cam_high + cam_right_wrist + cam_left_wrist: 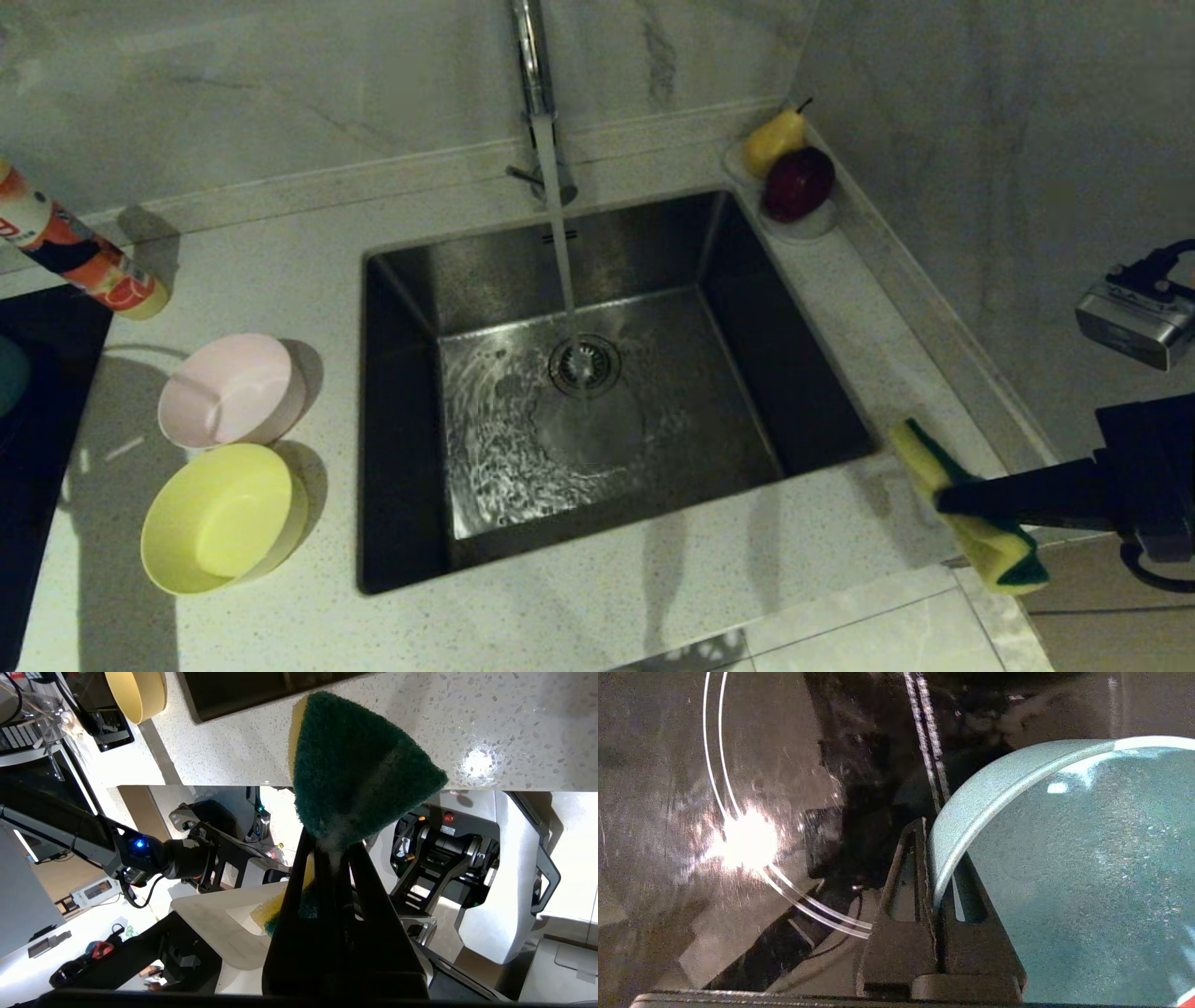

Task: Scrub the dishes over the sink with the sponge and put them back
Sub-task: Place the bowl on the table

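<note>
Water runs into the steel sink (794, 392) set in the counter. On the counter left of it stand the pale pink bowl (229, 390) and, nearer me, the yellow bowl (219, 518). My left gripper (930, 858) is shut on the rim of the light blue bowl (1064, 882) above a black glass cooktop; in the head view only a teal sliver of that bowl (9, 373) shows at the left edge. My right gripper (945, 504) hovers over the counter's front right corner, shut on the bent green and yellow sponge (980, 541), whose green face (359, 765) fans out past the fingers.
The tap (537, 84) stands behind the sink, its stream falling on the drain strainer (584, 364). A white dish (812, 224) with a pear and a red apple sits at the back right corner. An orange bottle (84, 252) stands by the black cooktop (47, 327).
</note>
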